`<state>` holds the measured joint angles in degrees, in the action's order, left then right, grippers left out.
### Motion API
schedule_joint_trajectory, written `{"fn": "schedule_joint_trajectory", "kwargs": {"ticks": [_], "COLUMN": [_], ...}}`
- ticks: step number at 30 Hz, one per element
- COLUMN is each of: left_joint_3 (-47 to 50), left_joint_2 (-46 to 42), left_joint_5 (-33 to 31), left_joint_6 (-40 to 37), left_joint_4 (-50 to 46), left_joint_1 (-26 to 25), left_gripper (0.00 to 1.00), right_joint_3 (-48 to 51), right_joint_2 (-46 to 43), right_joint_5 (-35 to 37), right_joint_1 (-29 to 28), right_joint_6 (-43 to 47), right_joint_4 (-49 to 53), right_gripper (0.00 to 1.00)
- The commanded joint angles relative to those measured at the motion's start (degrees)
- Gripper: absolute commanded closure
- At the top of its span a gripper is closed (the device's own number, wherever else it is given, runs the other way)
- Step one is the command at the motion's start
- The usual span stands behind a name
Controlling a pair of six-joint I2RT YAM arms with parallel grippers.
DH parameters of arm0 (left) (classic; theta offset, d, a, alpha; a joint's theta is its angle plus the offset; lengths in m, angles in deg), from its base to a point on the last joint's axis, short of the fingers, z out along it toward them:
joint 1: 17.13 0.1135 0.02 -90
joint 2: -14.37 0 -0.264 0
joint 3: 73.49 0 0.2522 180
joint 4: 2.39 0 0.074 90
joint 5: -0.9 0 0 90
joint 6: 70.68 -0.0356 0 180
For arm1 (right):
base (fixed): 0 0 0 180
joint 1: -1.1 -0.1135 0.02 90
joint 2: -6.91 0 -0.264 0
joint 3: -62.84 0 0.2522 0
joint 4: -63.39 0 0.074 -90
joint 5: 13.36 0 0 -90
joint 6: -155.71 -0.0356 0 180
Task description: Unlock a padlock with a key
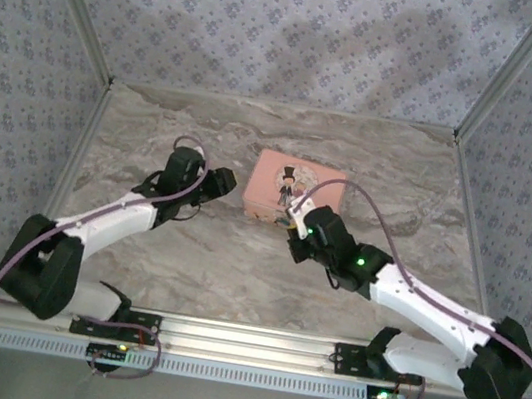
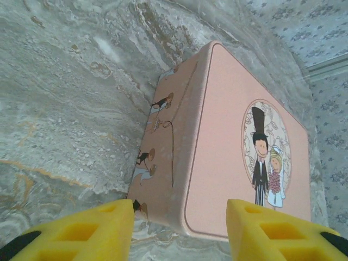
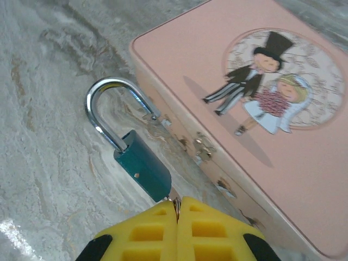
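Close at bottom centre, the right claw (image 3: 176,206) is clenched on a sliver of key (image 3: 175,203). Just beyond, the padlock (image 3: 142,163) stretches toward upper left, its shackle against the pink tin (image 3: 304,179). The left claw (image 2: 179,217) is released, short of the tin.

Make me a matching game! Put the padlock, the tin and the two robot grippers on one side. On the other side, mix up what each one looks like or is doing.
Things:
1. padlock
2. tin
3. left gripper
4. right gripper

Looks or states:
A. pink, with a cartoon couple on the lid
B. shut on the key, right under the padlock
C. teal body with a silver loop
D. open, yellow fingers wide apart

Pairs: 1-C, 2-A, 3-D, 4-B
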<state>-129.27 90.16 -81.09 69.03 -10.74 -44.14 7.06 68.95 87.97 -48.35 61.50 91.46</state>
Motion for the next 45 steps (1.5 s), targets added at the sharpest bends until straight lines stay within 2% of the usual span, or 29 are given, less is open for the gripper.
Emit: {"fn": "schedule_joint_trajectory", "kwargs": {"ticks": [1,7,10,13,18,19,20,26,34,36,40,45], "left_joint_3": [2.4,6.2,7.8,9.5,11.9,12.1,12.3,12.4,13.1,13.1,12.6,11.0], "left_joint_2": [-4.6,-12.5,-16.4,-20.2,-24.5,-25.0,-25.4,-25.8,-25.7,-25.6,-25.3,-24.5], "left_joint_5": [-1.6,-2.0,-2.9,-3.7,-4.4,-4.5,-4.6,-5.6,-6.5,-6.6,-7.0,-8.5], "left_joint_6": [-1.7,-2.3,-2.5,-2.7,-2.9,-3.0,-3.1,-3.5,-2.9,-2.8,-3.0,-4.4], "left_joint_4": [-3.7,-7.7,-10.2,-12.1,-13.6,-14.0,-14.1,-14.4,-13.6,-13.4,-13.4,-14.7], "left_joint_1": [-0.1,-0.6,-1.0,-1.3,-1.4,-1.3,-1.4,-1.4,-1.3,-1.3,-1.4,-0.8], "left_gripper": [0.5,0.47,0.44,0.42,0.32,0.04,0.02,0.02,0.02,0.02,0.02,0.02], "right_joint_3": [0.8,0.9,1.2,1.4,2.3,2.6,2.8,3.8,4.9,4.9,4.3,1.4], "right_joint_2": [-5.3,-10.1,-11.0,-9.9,-4.1,-2.8,-1.7,6.2,12.7,13.6,12.5,6.9], "right_joint_5": [0.6,-0.9,-4.4,-8.3,-16.2,-17.6,-18.4,-22.8,-23.4,-23.5,-23.0,-19.0], "right_joint_1": [3.3,13.1,20.7,28.6,39.6,41.2,42.4,47.9,51.4,52.0,52.8,53.0], "right_joint_6": [-6.4,-12.7,-16.3,-20.3,-24.8,-25.1,-25.4,-26.6,-27.1,-27.3,-27.4,-26.8], "right_joint_4": [6.2,12.3,14.2,15.5,15.3,14.6,14.1,10.5,6.3,6.3,7.8,13.8], "right_gripper": [1.0,1.0,1.0,1.0,1.0,1.0,1.0,1.0,1.0,0.93,0.71,0.53]}}
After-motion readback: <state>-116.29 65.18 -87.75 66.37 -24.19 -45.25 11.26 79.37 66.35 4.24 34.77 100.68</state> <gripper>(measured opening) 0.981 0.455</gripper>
